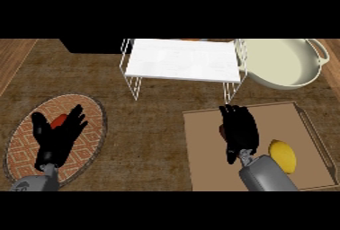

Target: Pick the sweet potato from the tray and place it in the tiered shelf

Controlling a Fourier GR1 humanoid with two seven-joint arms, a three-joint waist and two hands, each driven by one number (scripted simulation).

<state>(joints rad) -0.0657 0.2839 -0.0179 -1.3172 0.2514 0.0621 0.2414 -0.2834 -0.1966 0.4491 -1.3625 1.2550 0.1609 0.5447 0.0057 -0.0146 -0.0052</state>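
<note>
Only a narrow reddish-brown sliver of the sweet potato (221,131) was seen, on the tray (206,152) at the near right, showing at the left edge of the right hand (239,130); most of it was hidden. That hand was laid over it with fingers extended and pointing far; whether they were curled round it could not be told. A yellow lemon (284,155) was seen on the same brown tray, just right of the grey forearm. The white wire tiered shelf (182,60) was placed far of the tray, with a cream pot (282,63) at its right. At the near left, the left hand (58,134) was held spread over a patterned round mat (86,134), partly covering an orange-red item (58,120).
</note>
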